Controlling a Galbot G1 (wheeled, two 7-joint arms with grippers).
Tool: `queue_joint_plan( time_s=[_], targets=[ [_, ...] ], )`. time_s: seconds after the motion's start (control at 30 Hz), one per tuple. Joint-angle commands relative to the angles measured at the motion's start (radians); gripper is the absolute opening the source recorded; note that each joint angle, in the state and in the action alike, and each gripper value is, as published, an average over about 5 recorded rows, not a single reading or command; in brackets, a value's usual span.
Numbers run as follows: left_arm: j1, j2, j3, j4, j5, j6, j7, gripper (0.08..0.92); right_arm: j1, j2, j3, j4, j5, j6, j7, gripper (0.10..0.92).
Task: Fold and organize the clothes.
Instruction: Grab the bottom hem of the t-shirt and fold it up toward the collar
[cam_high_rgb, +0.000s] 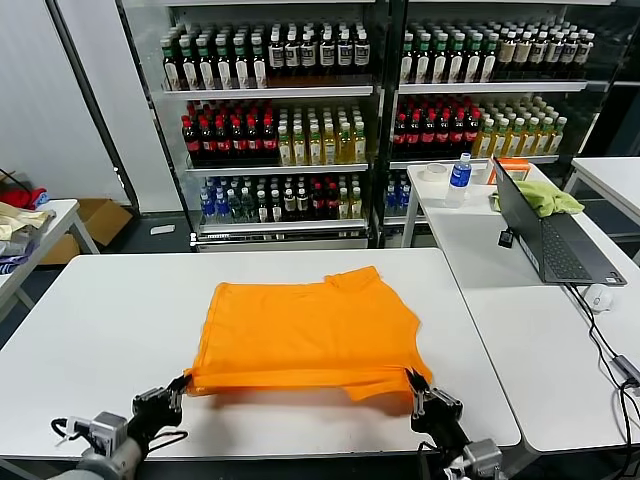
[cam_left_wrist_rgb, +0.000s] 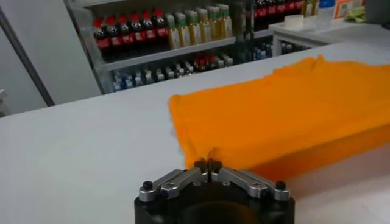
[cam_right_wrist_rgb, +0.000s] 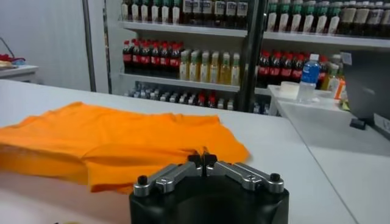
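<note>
Two hands work on one orange T-shirt, each pinching a corner of its near edge. Farthest left in the head view, a side table carries a cream and red garment pile. Next comes the left hand, low at the front of the white surface; its wrist view shows the fingertips pressed together with a bit of orange cloth caught between them. The single T-shirt lies mid-surface, folded over on itself, its near edge lifted just off the surface and stretched taut between the two hands, its far part resting flat. The right hand sits at the other front corner, its fingers likewise closed on the fabric's corner. Behind, two glass-fronted coolers hold rows of bottles. To the right, a second surface bears one open laptop, one mouse, one water bottle, one roll of tape and one yellow-green cloth.
</note>
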Motion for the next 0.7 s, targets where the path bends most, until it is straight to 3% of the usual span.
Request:
queue_joint_plan(
  time_s=[0.03,0.7],
  targets=[
    [-0.140,0.008,0.043,0.113,-0.076,-0.006,0.031,0.080,0.072,0.007,-0.015,-0.079,-0.001,-0.008,0.001,0.113],
    [-0.290,0.005,0.130,0.230,-0.085,-0.032,0.075,0.080,0.158,0.022,-0.050,-0.181,-0.022,-0.002,-0.010,0.113]
  ],
)
